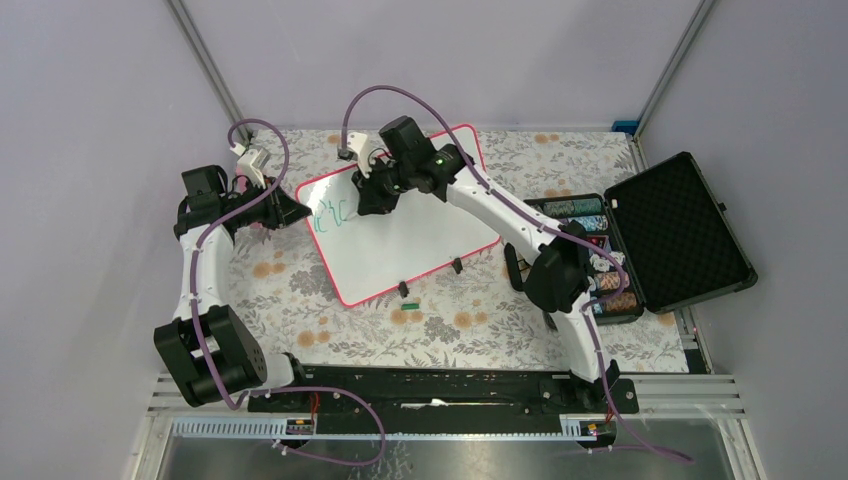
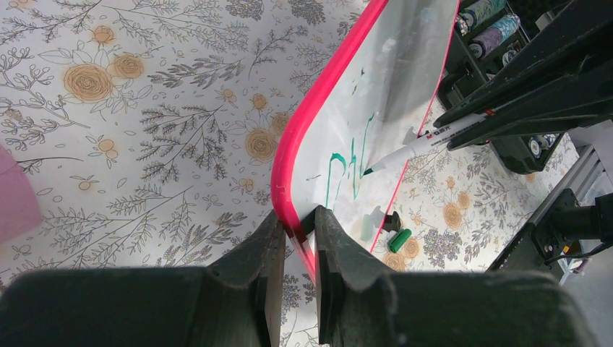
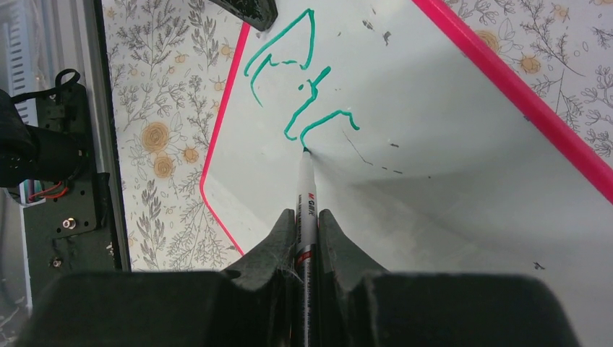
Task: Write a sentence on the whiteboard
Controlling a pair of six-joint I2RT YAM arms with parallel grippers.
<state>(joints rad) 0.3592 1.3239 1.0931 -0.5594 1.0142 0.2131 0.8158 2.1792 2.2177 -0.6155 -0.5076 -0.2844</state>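
The whiteboard point(image 1: 410, 235) with its pink-red frame lies tilted on the floral cloth. My left gripper point(image 2: 298, 224) is shut on the whiteboard's left corner rim point(image 2: 289, 181). My right gripper point(image 3: 306, 217) is shut on a white marker point(image 3: 306, 195), and the marker's tip touches the board at the end of the last green stroke. The sentence point(image 3: 296, 79) consists of a few scrawled green letters near the board's left end, also seen in the top view as green marks point(image 1: 330, 215). In the left wrist view the marker point(image 2: 426, 141) slants down onto the whiteboard point(image 2: 390, 79).
A green marker cap point(image 1: 405, 304) lies on the cloth just below the board's near edge. A black foam-lined case point(image 1: 680, 230) with rolls of chips stands open at the right. Two small black clips point(image 1: 456, 265) sit on the board's lower edge.
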